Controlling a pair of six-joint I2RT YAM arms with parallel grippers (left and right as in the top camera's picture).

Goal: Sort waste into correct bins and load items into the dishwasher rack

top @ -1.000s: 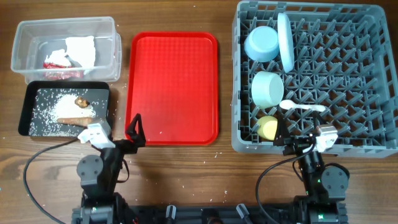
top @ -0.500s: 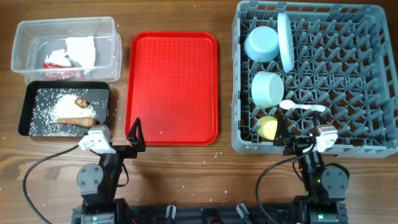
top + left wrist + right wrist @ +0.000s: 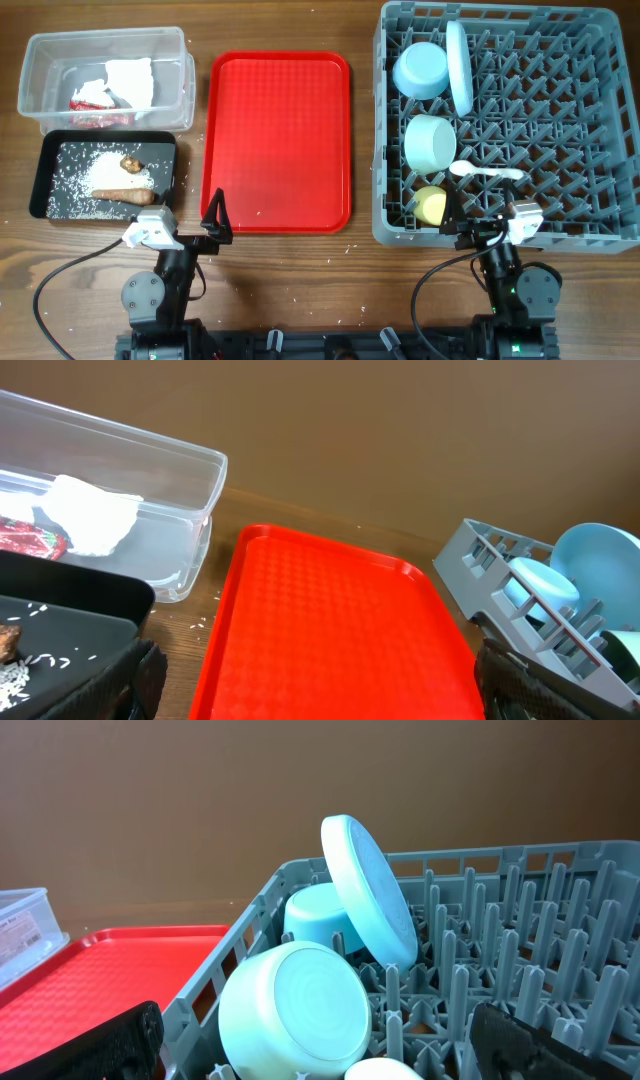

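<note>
The clear tub (image 3: 40, 60) holds the red wrapper (image 3: 100, 112) and white napkin (image 3: 130, 80). The black tray (image 3: 60, 150) holds rice (image 3: 85, 180), the carrot and a brown lump (image 3: 130, 162). The grey rack (image 3: 560, 120) holds the blue bowl (image 3: 420, 68), the plate (image 3: 459, 68) on edge, the cream bowl (image 3: 431, 142), the spoon (image 3: 485, 172) and the yellow cup (image 3: 431, 205). My left gripper (image 3: 325, 695) is open and empty at the red tray's near edge. My right gripper (image 3: 320, 1055) is open and empty, in front of the cream bowl (image 3: 295, 1010).
The red serving tray (image 3: 280, 140) lies bare between the bins and the rack. A few rice grains are scattered on the wooden table near the black tray. Both arms sit at the table's front edge (image 3: 320, 300).
My left arm has risen a little and turned slightly. The right arm and all objects have not moved.
</note>
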